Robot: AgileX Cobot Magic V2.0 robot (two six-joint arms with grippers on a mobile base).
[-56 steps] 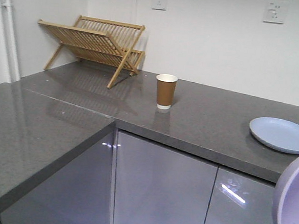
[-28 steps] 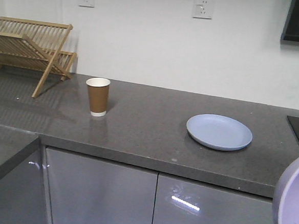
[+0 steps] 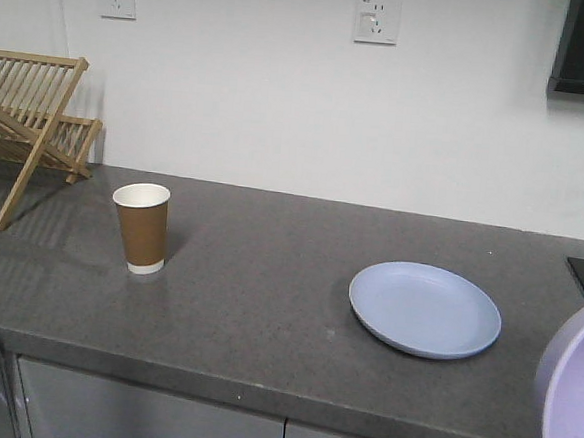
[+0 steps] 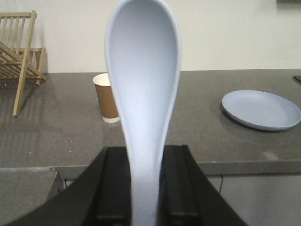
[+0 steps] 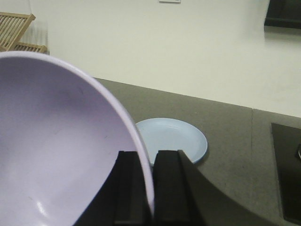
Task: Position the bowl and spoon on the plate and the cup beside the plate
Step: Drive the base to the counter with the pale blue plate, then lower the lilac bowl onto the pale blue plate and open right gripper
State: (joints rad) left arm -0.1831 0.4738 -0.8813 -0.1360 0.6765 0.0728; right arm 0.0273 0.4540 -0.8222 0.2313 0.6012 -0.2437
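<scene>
Lavender bowl (image 5: 56, 150) is pinched by its rim in my right gripper (image 5: 148, 183), the jaws closed on either side of the wall, and it is tipped on edge and held off the counter (image 3: 266, 307). My left gripper (image 4: 146, 186) is closed round the handle of the spoon (image 4: 143, 70), scoop pointing up. Neither is on the plate (image 3: 424, 310) yet; it lies bare towards the right of the counter, well apart from the cup (image 3: 142, 227) standing upright to its left. I judge the bowl goes first: carry it over the plate's middle, level it so the base faces down, lower until it rests, then let go. I'd leave rim space for the spoon and move 1 arm at a time
</scene>
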